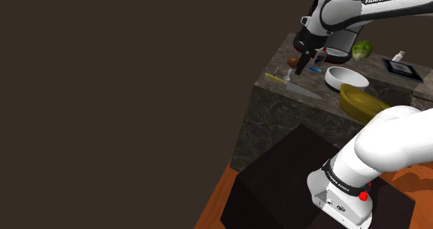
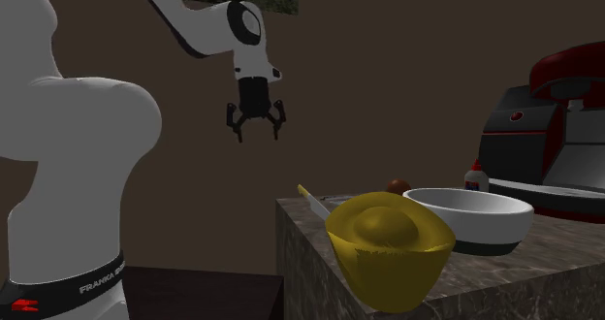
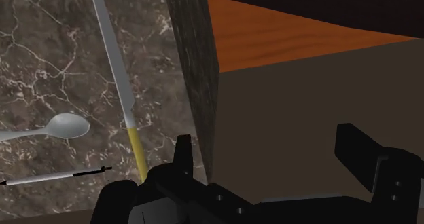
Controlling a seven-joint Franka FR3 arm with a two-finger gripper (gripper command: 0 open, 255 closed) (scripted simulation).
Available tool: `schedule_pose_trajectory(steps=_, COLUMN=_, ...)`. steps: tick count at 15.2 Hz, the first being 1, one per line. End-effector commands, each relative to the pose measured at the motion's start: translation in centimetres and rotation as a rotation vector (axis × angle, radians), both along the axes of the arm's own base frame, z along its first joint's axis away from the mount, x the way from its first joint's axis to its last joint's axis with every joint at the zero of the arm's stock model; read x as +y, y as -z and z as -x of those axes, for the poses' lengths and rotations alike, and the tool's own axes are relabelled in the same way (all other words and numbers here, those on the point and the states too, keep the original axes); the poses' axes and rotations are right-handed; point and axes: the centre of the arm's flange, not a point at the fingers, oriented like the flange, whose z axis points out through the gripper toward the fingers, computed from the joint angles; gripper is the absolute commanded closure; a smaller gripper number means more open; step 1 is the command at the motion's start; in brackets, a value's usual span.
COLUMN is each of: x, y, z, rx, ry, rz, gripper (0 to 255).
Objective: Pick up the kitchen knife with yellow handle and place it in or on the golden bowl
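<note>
The knife [image 1: 291, 84] lies flat on the dark marble counter [image 1: 312, 106] near its edge, with a yellow handle [image 3: 138, 151] and a long grey blade [image 3: 109, 46]. In the second exterior view the knife [image 2: 312, 202] shows just behind the golden bowl [image 2: 388, 245]. That bowl [image 1: 361, 101] sits at the counter's near corner, upright by the edge. My gripper [image 1: 300, 64] hangs open and holds nothing, well above the counter's edge by the handle end. From the side the gripper [image 2: 257, 124] shows spread fingers, and the gripper [image 3: 268, 155] looks down with the handle beside its finger [image 3: 182, 155].
A white bowl [image 1: 347, 77] stands behind the golden one. A spoon [image 3: 64, 127] and a thin pen-like stick [image 3: 54, 177] lie near the knife. A glue bottle [image 1: 320, 54], a lettuce [image 1: 361, 51] and a red machine [image 2: 562, 124] stand further back. Orange floor [image 3: 285, 39] lies below.
</note>
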Motion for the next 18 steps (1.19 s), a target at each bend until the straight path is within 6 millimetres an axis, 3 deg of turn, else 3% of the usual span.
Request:
schedule_pose_trajectory(steps=1, x=-2.2, y=1.8, z=-0.4, rx=0.000, ry=-0.017, rz=-0.010, gripper=0)
schedule_pose_trajectory(steps=14, x=-14.9, y=13.4, z=-5.6, rx=0.013, ry=-0.121, rz=-0.083, gripper=0)
schedule_pose_trajectory(steps=18, x=-15.6, y=15.6, z=-5.9, rx=0.014, ry=-0.127, rz=-0.087, gripper=0)
